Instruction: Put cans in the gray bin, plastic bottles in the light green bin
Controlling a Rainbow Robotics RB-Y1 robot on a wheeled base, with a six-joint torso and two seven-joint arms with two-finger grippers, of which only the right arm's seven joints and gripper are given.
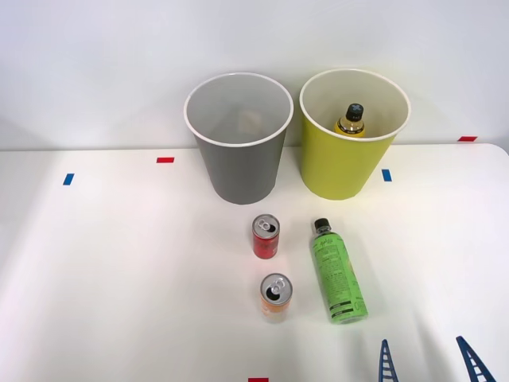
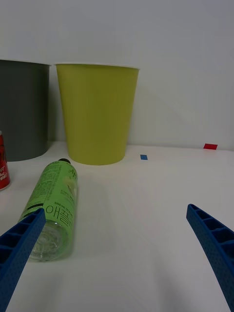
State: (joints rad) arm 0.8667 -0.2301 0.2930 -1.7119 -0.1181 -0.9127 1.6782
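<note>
The green-labelled plastic bottle (image 1: 337, 272) (image 2: 53, 204) lies on its side on the white table, black cap toward the bins. An amber-gold bottle (image 1: 351, 120) stands inside the light green bin (image 1: 343, 171) (image 2: 97, 112) at the back right. The gray bin (image 1: 238, 171) (image 2: 22, 109) stands to its left. A red can (image 1: 266, 236) (image 2: 3, 168) stands upright before the gray bin, and an orange can (image 1: 275, 297) stands upright nearer me. My right gripper (image 1: 430, 360) (image 2: 117, 243) is open at the front right, just right of the lying bottle's base, holding nothing.
Small red (image 1: 165, 160) and blue (image 1: 386, 175) tape marks dot the table (image 1: 119, 278). A pale wall rises right behind the bins. The table's left half is bare.
</note>
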